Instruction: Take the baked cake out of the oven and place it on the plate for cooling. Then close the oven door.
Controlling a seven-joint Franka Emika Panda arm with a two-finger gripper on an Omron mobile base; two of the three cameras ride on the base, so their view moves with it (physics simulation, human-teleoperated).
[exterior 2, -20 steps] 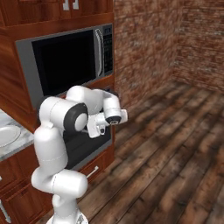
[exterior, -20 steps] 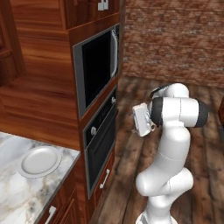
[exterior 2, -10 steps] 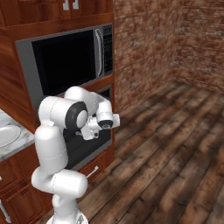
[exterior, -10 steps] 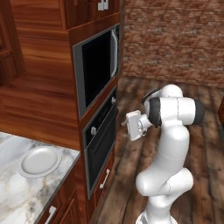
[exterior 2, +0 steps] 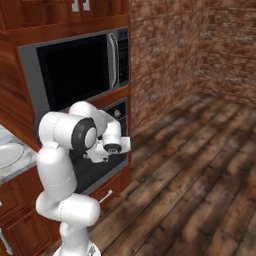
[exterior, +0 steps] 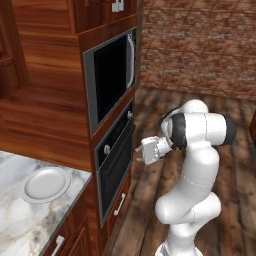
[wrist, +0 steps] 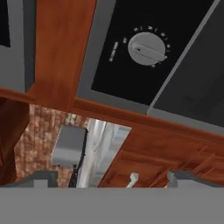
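Your hand (exterior: pixel 138 154) hovers before the closed oven (exterior: pixel 116 165), nothing in its grip.

From the left: one plate (exterior: pixel 46 184) lies flat on the marble surface (exterior: pixel 20 225); one oven sits under one microwave (exterior: pixel 111 75), its door (exterior: pixel 118 167) upright and shut, the bar handle running level across the top. One knob (wrist: pixel 146 47) faces your hand camera. Your fingers (wrist: pixel 40 178) stand apart, touching nothing, just beside the door's upper edge.

Black-fronted built-in oven (exterior: pixel 116 167) sits directly below black-windowed microwave (exterior: pixel 111 75), both in tall wood cabinet. Marble counter (exterior: pixel 20 225) to cabinet's left, w/ round white plate (exterior: pixel 46 184) on it. Two-finger gripper (exterior: pixel 138 153) just in front of oven, near its knob (wrist: pixel 146 47).
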